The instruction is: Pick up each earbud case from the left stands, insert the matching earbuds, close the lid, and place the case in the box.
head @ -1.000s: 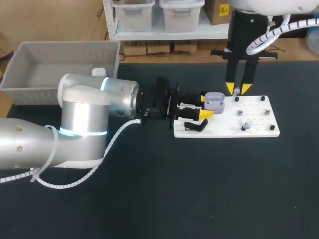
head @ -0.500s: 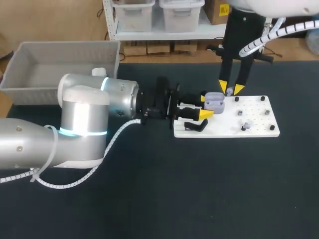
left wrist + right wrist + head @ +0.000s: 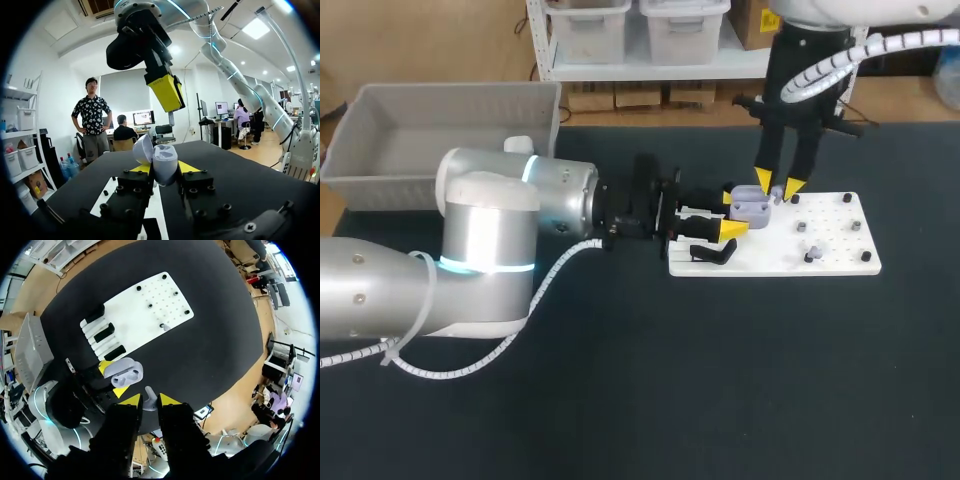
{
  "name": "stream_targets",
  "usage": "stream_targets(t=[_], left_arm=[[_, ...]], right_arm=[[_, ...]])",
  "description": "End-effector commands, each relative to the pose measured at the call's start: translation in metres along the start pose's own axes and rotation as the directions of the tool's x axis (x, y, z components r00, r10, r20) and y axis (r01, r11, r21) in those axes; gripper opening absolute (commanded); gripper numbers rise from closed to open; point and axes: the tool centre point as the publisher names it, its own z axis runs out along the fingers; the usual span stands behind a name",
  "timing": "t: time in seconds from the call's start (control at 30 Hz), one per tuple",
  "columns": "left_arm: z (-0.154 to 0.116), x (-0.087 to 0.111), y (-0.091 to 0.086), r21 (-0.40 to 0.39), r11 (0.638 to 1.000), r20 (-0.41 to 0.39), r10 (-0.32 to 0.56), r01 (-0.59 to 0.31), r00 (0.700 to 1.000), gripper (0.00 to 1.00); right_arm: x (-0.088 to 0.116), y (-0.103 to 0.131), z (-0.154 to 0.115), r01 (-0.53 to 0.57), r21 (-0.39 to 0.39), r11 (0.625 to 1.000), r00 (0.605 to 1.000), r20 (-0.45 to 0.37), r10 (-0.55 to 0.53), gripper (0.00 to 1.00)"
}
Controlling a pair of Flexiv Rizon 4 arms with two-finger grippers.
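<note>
An open grey-lilac earbud case (image 3: 751, 204) hangs over the left end of the white board (image 3: 835, 262), and my left gripper (image 3: 731, 212) is shut on it from the side. The left wrist view shows the case (image 3: 163, 161) upright between my own yellow tips, lid raised. My right gripper (image 3: 777, 184) comes down at a tilt just right of the case, shut on a small grey earbud (image 3: 149, 391). In the right wrist view the case (image 3: 127, 371) shows two hollow wells a short way ahead of my right gripper (image 3: 150, 400).
A grey bin (image 3: 380, 170) stands at the back left. Black stands (image 3: 710, 253) line the board's left end. Black pegs and another small earbud (image 3: 814, 247) sit on the board's right half. My left arm lies across the table's left side.
My right gripper has swung left and tilted, bringing the earbud from above the board's pegs to the case's right edge. My left arm and the case have kept still.
</note>
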Motion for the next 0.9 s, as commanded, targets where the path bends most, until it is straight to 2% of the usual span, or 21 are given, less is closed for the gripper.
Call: stream_targets(t=[0.03, 0.53, 0.9], left_arm=[[0.000, 0.001, 0.001, 0.000, 1.000, 0.001, 0.001, -0.001, 1.000, 0.00], [0.000, 0.001, 0.001, 0.000, 1.000, 0.001, 0.001, -0.001, 1.000, 0.00], [0.000, 0.001, 0.001, 0.000, 1.000, 0.001, 0.001, -0.001, 1.000, 0.00]], right_arm=[[-0.001, 0.012, 0.000, -0.004, 0.053, 0.999, 1.000, 0.000, 0.004, 0.00], [-0.002, 0.018, 0.006, -0.017, 0.125, 0.992, 0.999, 0.041, 0.012, 0.00], [-0.004, 0.021, 0.010, -0.007, 0.135, 0.991, 0.999, 0.047, 0.001, 0.00]])
